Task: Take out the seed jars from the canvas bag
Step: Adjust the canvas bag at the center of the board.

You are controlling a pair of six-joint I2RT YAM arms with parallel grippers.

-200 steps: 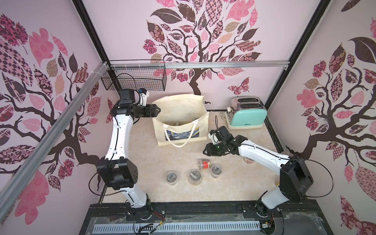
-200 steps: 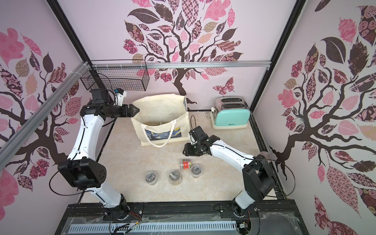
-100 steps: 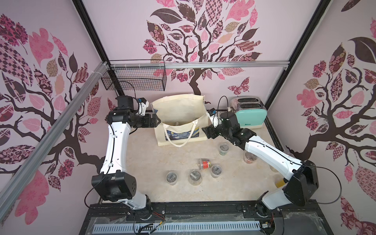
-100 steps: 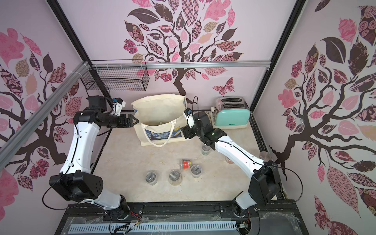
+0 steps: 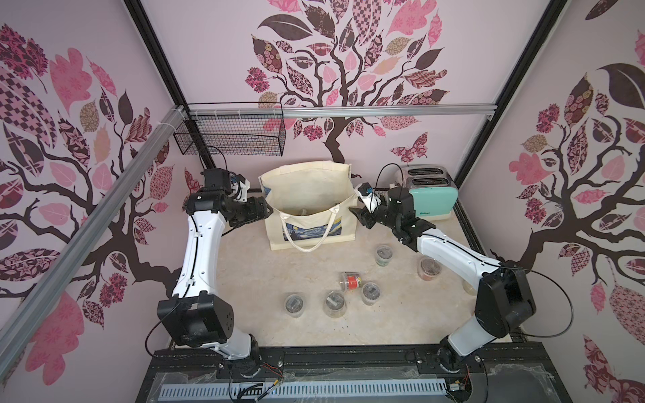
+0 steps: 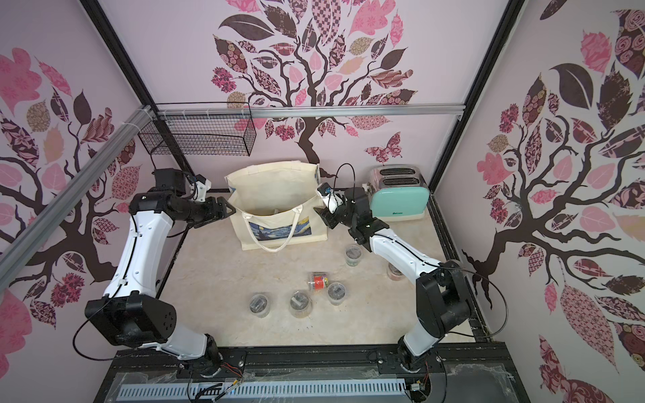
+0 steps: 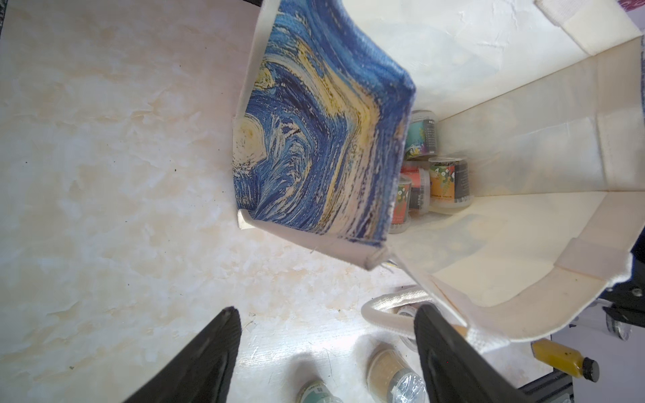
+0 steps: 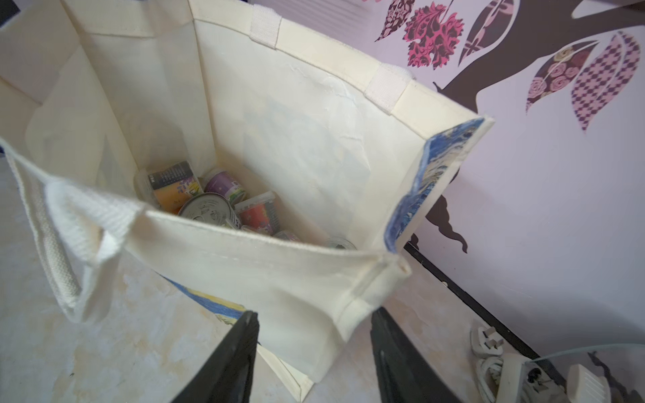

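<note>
The canvas bag (image 5: 310,223) (image 6: 279,228) stands open at the back of the table, its blue-and-yellow print facing forward. Several seed jars (image 8: 223,199) (image 7: 448,185) lie at its bottom. More seed jars (image 5: 384,254) (image 6: 298,303) stand on the table in front, and one with a red packet (image 5: 350,281) lies on its side. My left gripper (image 5: 267,211) (image 7: 326,310) is open, just outside the bag's left end. At the bag's right front corner my right gripper (image 5: 356,214) (image 8: 314,314) is half open and closing, with that corner showing between its fingers.
A mint toaster (image 5: 431,195) stands behind the right arm, with a plug and cable (image 8: 488,343) beside it. A black wire basket (image 5: 232,139) hangs on the back left wall. A small yellow bottle (image 7: 562,359) lies at the table's right edge.
My right gripper rose from the table near the jars to the bag's right corner; a jar shows where it was. The left gripper shifted slightly at the bag's left end.
</note>
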